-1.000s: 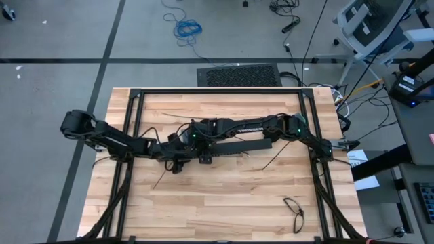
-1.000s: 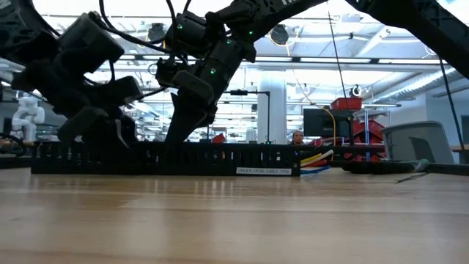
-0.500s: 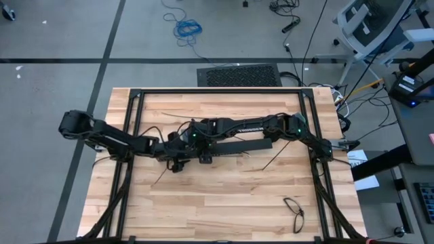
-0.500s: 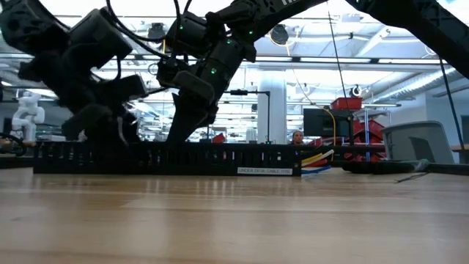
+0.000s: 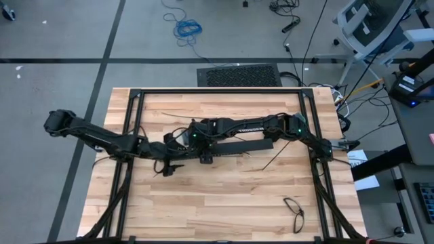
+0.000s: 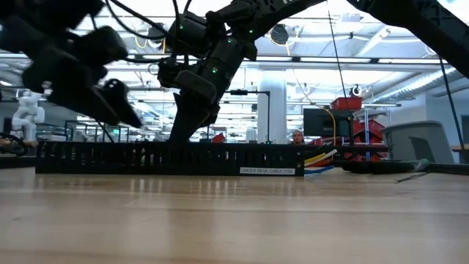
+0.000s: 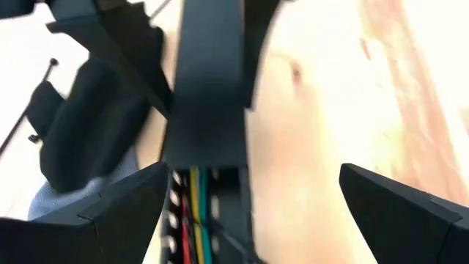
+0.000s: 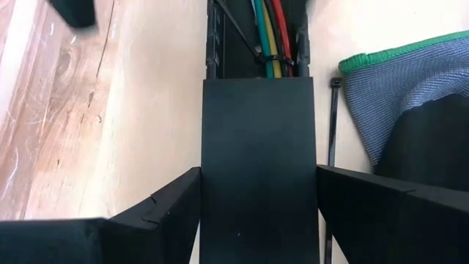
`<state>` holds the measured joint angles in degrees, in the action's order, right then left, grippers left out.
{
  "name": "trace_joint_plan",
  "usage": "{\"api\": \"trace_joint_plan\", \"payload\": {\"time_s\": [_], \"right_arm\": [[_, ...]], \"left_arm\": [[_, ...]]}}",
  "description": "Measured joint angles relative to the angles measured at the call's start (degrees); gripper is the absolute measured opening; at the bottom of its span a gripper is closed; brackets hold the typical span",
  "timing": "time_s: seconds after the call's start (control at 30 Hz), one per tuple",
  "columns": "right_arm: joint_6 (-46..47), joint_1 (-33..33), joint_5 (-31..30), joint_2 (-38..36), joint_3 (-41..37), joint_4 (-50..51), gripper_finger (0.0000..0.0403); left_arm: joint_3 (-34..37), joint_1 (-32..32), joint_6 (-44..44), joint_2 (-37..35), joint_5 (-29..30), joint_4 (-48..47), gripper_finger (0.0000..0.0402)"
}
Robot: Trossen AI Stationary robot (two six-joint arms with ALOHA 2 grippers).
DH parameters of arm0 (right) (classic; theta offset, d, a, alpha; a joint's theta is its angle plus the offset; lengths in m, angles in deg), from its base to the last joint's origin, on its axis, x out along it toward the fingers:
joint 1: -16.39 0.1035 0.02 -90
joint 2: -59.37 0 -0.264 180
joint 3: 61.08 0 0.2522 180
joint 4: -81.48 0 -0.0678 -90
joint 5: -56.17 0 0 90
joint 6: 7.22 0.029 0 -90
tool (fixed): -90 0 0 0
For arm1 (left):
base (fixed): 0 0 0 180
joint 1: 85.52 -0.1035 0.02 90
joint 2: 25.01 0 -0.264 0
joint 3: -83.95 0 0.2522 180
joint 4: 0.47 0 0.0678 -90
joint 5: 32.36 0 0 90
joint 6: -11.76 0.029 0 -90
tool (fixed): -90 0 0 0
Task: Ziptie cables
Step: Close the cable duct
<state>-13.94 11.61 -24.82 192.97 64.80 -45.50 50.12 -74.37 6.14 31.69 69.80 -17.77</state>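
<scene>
Nearest you in the low view, bare pale wooden tabletop point(image 6: 234, 220) runs up to a long black slotted plastic cable tray point(image 6: 168, 159) lying across the table's middle. Coloured cables point(image 6: 316, 160) spill out of its right-hand end: yellow, red and blue strands fanning slightly just above the wood.

The right wrist view looks straight along that tray. A flat black cover point(image 8: 258, 169) closes the nearer part, and beyond it the open channel holds green, yellow and red cables lying straight side by side, crossed by a thin black zip tie point(image 8: 242, 38). Your right gripper point(image 8: 256, 202) straddles the covered section, its fingers partly spread on either side of the tray; you cannot tell whether they press on it.

From the left wrist view, the same tray shows from the other end, with yellow, red and green cables visible in its open channel. Your left gripper point(image 7: 249, 198) is wide open and holds nothing.

From above, the left gripper point(image 5: 167, 167) sits just beside the tray's left end, and a loose black cable loop point(image 5: 294, 207) lies well apart near the table's right front corner.
</scene>
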Motion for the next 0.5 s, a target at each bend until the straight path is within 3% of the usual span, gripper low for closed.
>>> {"api": "trace_joint_plan", "payload": {"time_s": [0.2,0.37,0.5], "right_arm": [[0.0,0.0,0.0,0.0,0.0,0.0,0.024],[0.0,0.0,0.0,0.0,0.0,0.0,0.024],[0.0,0.0,0.0,0.0,0.0,0.1,0.024]], "left_arm": [[0.6,2.8,-2.9,-5.8,3.5,-8.5,0.0398],[4.9,3.1,-6.0,-6.3,10.5,-7.1,0.0398],[7.5,3.1,-5.6,-5.8,12.6,-3.2,0.0398]]}}
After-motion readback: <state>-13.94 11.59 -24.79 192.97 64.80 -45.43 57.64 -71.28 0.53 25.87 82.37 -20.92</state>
